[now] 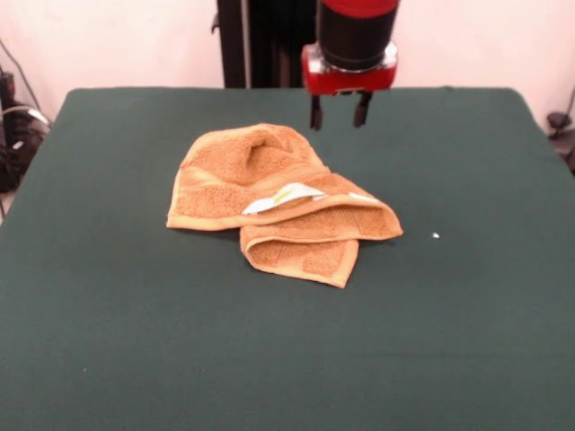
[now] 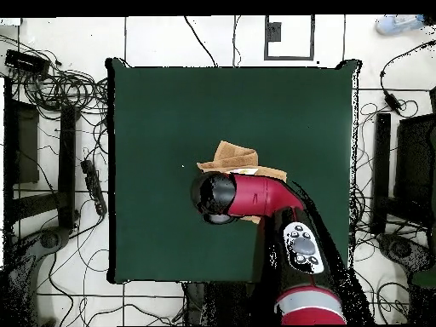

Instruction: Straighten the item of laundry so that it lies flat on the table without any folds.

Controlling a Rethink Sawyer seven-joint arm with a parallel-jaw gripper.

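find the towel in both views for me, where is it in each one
Front view: the towel lies crumpled just left of the picture's middle, on the green table, with the gripper hanging above its far right edge.
Overhead view: the towel sits near the table's middle, mostly hidden under the arm; parts show on both sides of it.
Shared landmark: the red arm.

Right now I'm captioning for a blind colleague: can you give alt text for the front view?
A crumpled orange-tan towel, folded over itself with a white label showing, lies mid-table on the dark green table. The red and black arm's pincer hangs open above the towel's far edge, holding nothing.
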